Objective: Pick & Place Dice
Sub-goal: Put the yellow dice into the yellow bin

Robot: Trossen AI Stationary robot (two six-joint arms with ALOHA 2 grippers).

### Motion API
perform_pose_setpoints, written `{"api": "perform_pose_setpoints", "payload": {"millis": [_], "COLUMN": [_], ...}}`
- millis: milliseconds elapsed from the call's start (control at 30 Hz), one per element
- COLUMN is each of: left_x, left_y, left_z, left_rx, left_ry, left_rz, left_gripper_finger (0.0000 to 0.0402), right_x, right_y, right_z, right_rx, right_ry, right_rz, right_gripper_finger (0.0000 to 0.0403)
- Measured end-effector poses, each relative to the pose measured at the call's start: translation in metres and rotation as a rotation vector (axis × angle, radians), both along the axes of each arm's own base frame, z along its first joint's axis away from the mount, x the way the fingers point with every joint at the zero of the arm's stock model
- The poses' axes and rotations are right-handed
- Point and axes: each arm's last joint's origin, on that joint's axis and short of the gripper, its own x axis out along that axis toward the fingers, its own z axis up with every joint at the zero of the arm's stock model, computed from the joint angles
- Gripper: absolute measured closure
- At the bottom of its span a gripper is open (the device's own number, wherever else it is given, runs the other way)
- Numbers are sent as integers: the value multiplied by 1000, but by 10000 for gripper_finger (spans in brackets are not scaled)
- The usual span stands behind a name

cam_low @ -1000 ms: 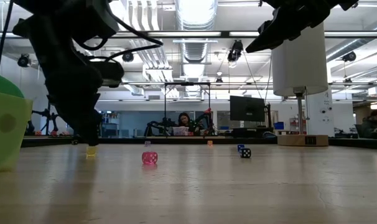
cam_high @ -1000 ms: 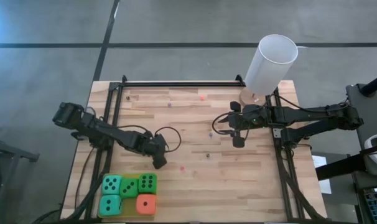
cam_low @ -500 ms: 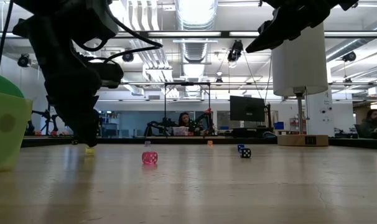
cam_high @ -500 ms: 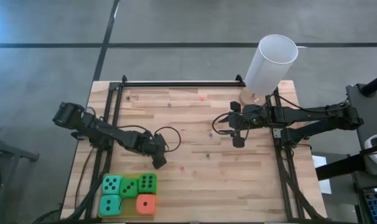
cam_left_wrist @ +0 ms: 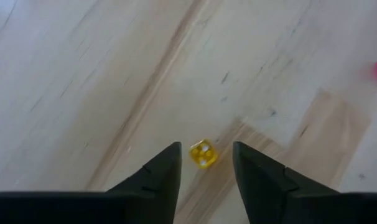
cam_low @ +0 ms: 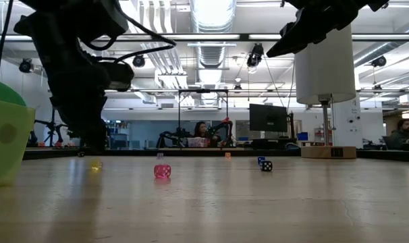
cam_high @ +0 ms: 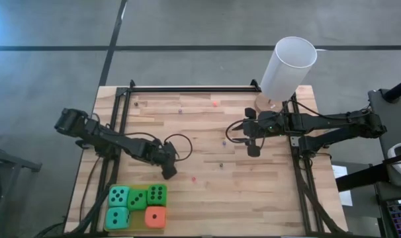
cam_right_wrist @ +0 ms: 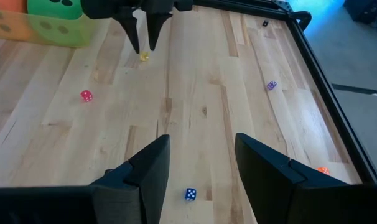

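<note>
Lining up on the yellow die (cam_left_wrist: 202, 154).
Your left hand (cam_left_wrist: 204, 163) hovers apart above it; drop & close.

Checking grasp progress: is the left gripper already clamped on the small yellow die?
No: the small yellow die lies on the table between the left gripper's open fingers, touching neither.

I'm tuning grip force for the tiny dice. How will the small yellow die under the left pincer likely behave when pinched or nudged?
The yellow die looks hard and glossy, so it may slip or squirt out from between the pincer's fingers. It is tiny beside those fingers, so probably very light and easily knocked across the smooth table. Being a cube, it should tumble briefly, not roll far.
</note>
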Motion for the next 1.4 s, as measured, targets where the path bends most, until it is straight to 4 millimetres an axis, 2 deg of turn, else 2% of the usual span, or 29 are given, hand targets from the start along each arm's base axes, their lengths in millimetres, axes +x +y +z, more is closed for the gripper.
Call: {"api": "perform_pose_setpoints", "payload": {"millis": [500,800,967,1133,1400], "left_x": [-1,-1,0,2,3], "left_y": [0,0,0,-1,-2], "left_z": [-1,-1,-4,-14,-14], "left_rx": [9,-128,-140,-139,-172], "left_ry": [11,-23,-17,19,17], "left_rz": [5,320,346,367,433], "left_gripper_finger": [216,180,168,165,184], "right_x": [0,0,0,0,0], "right_y": [0,0,0,0,0], "right_z": [0,0,0,0,0], "right_rx": [0,0,0,0,0], "right_ry": [0,0,0,0,0], "right_rz": [0,0,-1,0,-1], "right_gripper_finger": [223,223,223,223,223]}}
